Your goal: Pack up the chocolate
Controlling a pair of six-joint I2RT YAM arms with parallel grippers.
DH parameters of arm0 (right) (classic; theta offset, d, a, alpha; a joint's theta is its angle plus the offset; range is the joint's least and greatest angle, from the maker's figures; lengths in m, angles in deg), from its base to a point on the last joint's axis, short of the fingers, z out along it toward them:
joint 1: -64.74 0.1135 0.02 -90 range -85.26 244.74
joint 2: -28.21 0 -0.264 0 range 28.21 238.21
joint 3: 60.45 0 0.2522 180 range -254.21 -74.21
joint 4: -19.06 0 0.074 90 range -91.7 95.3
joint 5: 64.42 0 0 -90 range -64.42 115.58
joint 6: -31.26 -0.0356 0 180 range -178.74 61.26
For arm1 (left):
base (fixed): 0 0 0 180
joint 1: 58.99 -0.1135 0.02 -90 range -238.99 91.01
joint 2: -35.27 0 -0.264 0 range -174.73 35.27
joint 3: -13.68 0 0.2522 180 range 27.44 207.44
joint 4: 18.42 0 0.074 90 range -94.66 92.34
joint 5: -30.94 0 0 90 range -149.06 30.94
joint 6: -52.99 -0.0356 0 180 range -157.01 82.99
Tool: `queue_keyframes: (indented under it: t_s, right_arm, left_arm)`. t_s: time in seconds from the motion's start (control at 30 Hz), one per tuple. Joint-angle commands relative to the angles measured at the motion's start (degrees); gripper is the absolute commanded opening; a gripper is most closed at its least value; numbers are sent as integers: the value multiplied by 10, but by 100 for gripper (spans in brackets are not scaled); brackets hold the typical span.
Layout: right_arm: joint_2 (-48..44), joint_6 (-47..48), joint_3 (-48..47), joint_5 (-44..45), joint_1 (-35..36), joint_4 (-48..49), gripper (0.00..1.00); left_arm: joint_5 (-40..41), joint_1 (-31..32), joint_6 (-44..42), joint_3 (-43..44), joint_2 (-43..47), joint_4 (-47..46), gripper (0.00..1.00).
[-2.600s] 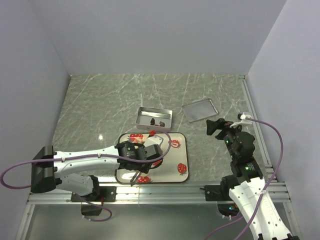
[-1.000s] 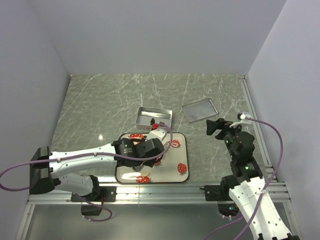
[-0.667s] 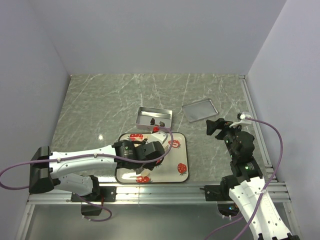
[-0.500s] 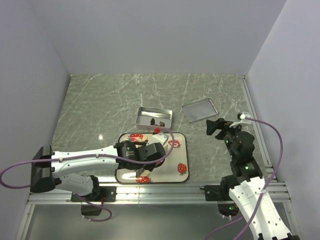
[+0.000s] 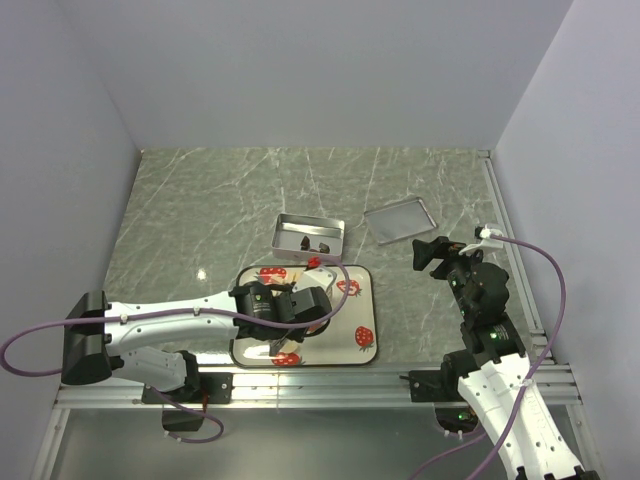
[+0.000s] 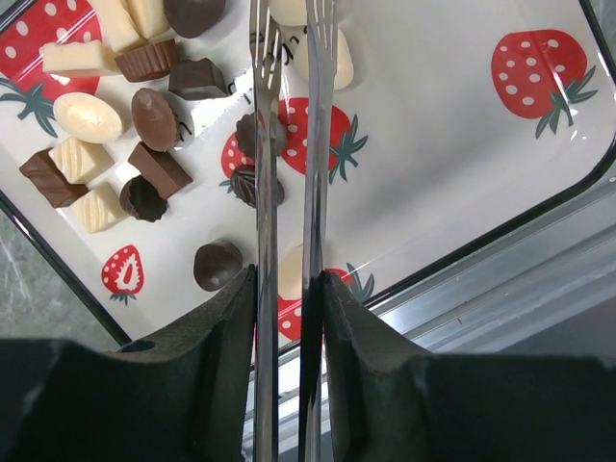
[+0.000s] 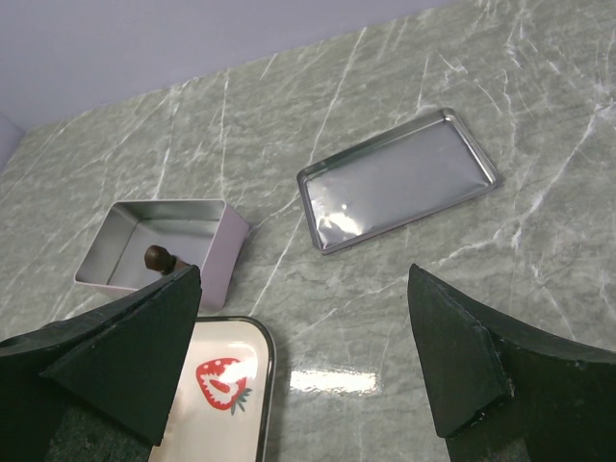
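Many small dark, light brown and cream chocolates [image 6: 144, 125] lie on a white strawberry-print tray [image 6: 452, 164], which also shows in the top view as tray [image 5: 355, 300]. My left gripper [image 6: 289, 279] is shut on steel tongs [image 6: 265, 144] whose blades hover over the pieces. The tongs' tips run off the top of the left wrist view, so whether they hold a piece is hidden. From above, the left gripper [image 5: 287, 330] is over the tray. An open metal tin [image 5: 309, 237] behind the tray holds a few dark pieces [image 7: 154, 257]. My right gripper [image 7: 303, 274] hangs open, holding nothing.
The tin's flat lid [image 5: 399, 219] lies on the marble table to the right of the tin [image 7: 164, 241]; the right wrist also sees the lid [image 7: 397, 178]. An aluminium rail [image 6: 539, 279] runs along the near table edge beside the tray. Walls close in left, right and behind.
The left arm has moved only slightly, staying over the tray with the tongs. The right arm has not moved.
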Motion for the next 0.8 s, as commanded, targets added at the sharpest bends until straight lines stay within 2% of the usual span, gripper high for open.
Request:
queue_keyframes:
  t_s: [0.0, 0.13, 0.47, 0.77]
  right_arm:
    - [-1, 9, -4, 4, -3, 22, 94]
    - [0, 9, -3, 3, -3, 21, 94]
    - [-2, 9, -2, 2, -3, 22, 94]
    - [1, 9, -1, -3, -3, 25, 94]
  left_arm:
    - [20, -1, -18, 26, 7, -20, 33]
    - [11, -32, -51, 22, 8, -54, 33]
    - [-21, -161, -135, 28, 48, -98, 32]
    - [-19, -208, -165, 58, 57, -81, 33]
